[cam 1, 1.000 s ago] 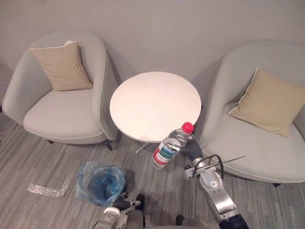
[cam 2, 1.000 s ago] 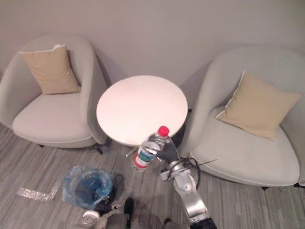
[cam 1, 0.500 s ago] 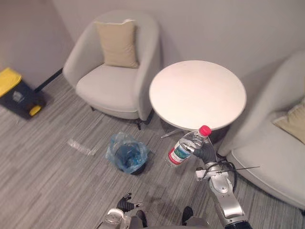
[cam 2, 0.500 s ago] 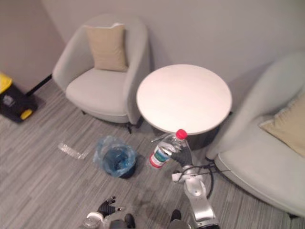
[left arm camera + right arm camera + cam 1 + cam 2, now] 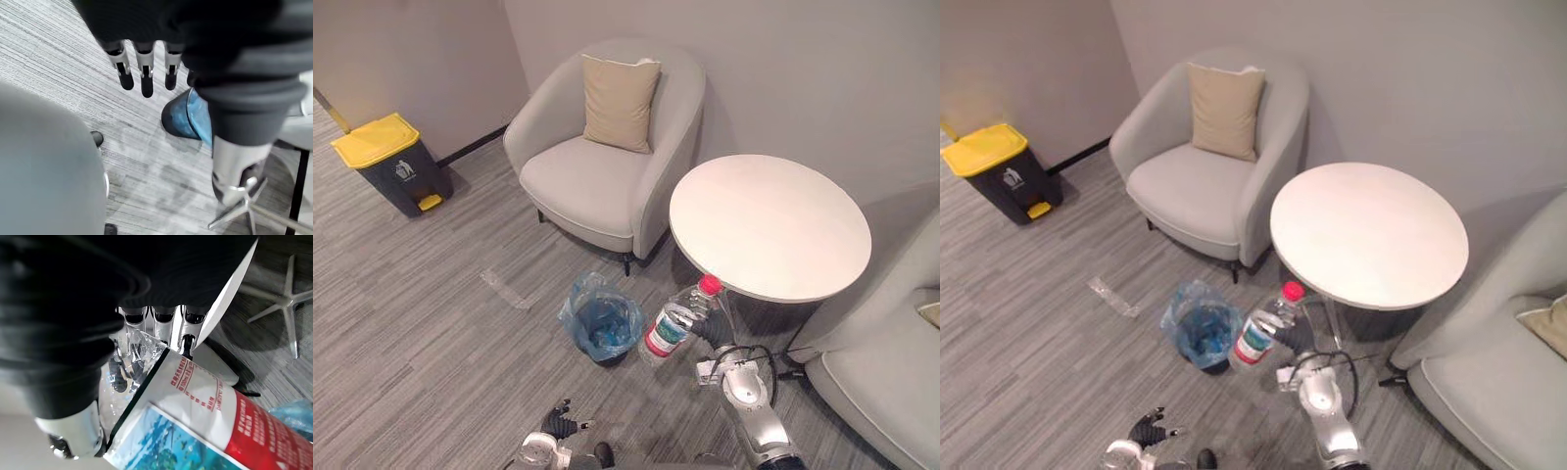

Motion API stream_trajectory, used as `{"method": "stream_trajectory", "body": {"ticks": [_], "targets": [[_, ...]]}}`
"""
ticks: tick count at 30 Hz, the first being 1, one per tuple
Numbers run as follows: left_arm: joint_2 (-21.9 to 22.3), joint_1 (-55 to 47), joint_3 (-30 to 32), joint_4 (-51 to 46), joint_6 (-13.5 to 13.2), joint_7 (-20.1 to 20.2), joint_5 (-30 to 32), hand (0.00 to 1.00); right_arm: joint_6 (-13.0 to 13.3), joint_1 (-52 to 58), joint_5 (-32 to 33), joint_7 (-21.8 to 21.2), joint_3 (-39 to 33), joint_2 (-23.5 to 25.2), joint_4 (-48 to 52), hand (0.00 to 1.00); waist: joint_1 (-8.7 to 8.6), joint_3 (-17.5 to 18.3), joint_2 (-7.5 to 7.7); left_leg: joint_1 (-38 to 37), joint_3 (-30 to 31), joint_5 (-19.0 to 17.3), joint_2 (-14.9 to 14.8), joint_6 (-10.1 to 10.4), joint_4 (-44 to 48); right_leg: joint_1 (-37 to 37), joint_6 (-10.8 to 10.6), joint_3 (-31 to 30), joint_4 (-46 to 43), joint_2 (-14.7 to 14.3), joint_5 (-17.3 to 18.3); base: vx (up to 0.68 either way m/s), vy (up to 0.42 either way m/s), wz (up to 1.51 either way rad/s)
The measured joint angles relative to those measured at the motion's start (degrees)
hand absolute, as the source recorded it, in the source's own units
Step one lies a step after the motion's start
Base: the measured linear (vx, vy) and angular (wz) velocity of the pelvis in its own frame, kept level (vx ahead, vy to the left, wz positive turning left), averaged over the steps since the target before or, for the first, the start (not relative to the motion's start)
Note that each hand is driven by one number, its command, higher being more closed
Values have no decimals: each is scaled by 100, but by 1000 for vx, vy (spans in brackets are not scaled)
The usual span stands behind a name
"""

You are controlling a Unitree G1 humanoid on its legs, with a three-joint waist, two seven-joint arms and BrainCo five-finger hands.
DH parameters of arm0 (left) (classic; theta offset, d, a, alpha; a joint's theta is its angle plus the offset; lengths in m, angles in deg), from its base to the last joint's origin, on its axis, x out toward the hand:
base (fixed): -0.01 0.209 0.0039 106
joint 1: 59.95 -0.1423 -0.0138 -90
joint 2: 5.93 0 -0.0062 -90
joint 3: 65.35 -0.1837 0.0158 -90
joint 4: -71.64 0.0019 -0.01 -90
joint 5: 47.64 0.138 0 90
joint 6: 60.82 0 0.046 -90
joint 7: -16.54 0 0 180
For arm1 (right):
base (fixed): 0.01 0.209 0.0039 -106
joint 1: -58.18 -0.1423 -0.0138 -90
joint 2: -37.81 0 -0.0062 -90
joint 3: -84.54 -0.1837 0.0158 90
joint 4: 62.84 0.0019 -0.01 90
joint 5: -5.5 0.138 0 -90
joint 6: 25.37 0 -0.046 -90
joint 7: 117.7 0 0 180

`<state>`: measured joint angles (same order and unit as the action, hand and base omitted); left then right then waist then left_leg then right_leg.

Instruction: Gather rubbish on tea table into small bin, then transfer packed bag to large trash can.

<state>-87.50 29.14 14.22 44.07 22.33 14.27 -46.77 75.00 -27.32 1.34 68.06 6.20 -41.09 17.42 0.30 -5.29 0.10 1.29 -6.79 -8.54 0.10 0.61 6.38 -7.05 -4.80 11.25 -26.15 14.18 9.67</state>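
The view has swung round since the earlier frames, so the whole scene has shifted. The yellow-lidded trash can (image 5: pixel 391 162) now stands well beyond the small bin (image 5: pixel 579 311), near the wall. Against the things themselves, the water bottle (image 5: pixel 674 323) has come closer to the bin and now hangs just beside it, on the tea table's side of it.

The right hand (image 5: pixel 708 333) is clamped on the bottle, which tilts with its red cap up and its base toward the bin. This looks like the gathering step, with the bottle carried but not yet dropped. The next move calls for bringing the base over the bin's blue-bagged mouth before the fingers let go. The bottle is long against that opening, so a slanted release could catch the bag's rim or tip the bin. A strip of clear tape lies on the carpet on the bin's far side from the bottle, and is not rubbish to be gathered.

The head views show the gap between bottle and bin, which neither wrist view gives. The right wrist view shows the grip itself: fingers (image 5: pixel 161 323) curled round the crumpled clear plastic above the label. The left wrist view shows the left hand (image 5: pixel 142 73) with fingers straight and apart, holding nothing, and the bin beyond them.
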Motion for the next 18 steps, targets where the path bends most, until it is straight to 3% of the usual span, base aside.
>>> {"method": "stream_trajectory", "body": {"ticks": [1, 2, 3, 5, 6, 7, 9, 12, 14, 18], "targets": [[1, 11, -2, 3, 2, -1, -3, 0, 2, 0, -11, 0, -4, -15, -2, 100, -20, -2, -26, -18, 69, -2, -60, -7, -11, -93, 97, -132, -102, -90, 73, 259, -51, 65], [-11, 69, 9, 20, 20, -13, -7, 0, 11, -17, -28, -15, 12, 1, -10, 100, -68, -56, -78, -24, 287, -10, -229, -14, -25, -213, 120, -443, 62, -590, 324, 208, -120, 71], [-16, 115, 47, 76, 33, -23, -7, 0, 12, -53, -28, -20, 30, -11, -38, 100, -80, -101, -132, -38, 442, -9, -377, -6, -59, -396, 156, -584, 217, -1036, 350, 202, -141, 77], [-5, 199, 41, 187, 49, -14, -5, 0, 12, -117, -25, -17, 3, -45, -94, 100, -139, -170, -130, -133, 715, 10, -425, 30, -153, -569, 249, -678, 867, -1433, 73, 201, -138, 90], [-7, 194, 44, 194, 49, -1, 1, 0, 14, -105, -20, -7, -30, -51, -92, 100, -170, -168, 45, -197, 854, -37, -233, 105, -135, -500, 409, -791, 1397, -1356, -666, 265, -188, 103], [81, 206, 54, 251, 54, -5, 11, 0, 16, -112, -13, -5, -56, -91, -110, 100, -196, -220, -46, -249, 990, -93, -280, 184, -122, -390, 536, -650, 1331, -1364, -655, 268, -157, 86], [295, 192, 94, 230, 3, 0, 34, 0, 13, -136, -14, -5, -136, -281, -107, 100, -139, -215, -351, -221, 1056, -138, -449, 262, -102, -271, 508, -427, 1468, -1455, -658, 227, -82, 46], [303, 195, 209, 232, 3, -3, 101, 0, 11, -88, -14, 7, -306, -227, -109, 100, -155, -232, -347, -72, 1023, -164, -523, 348, 136, -40, 549, -208, 1684, -1493, -631, 143, -56, 50], [259, 197, 256, 117, -9, -25, 190, 0, 14, -64, -11, 76, -384, -215, -109, 100, -98, -297, -231, 200, 598, -332, -589, 598, 1127, 397, 588, -143, 1894, -1483, -601, 89, -16, 45], [295, 182, 250, 42, -14, -106, 237, 0, 54, -111, -13, 127, -373, -222, -61, 100, -14, -286, -258, 329, -113, -547, -711, 431, 1590, 641, 623, -100, 2093, -1445, -578, 37, 60, 10]]}}
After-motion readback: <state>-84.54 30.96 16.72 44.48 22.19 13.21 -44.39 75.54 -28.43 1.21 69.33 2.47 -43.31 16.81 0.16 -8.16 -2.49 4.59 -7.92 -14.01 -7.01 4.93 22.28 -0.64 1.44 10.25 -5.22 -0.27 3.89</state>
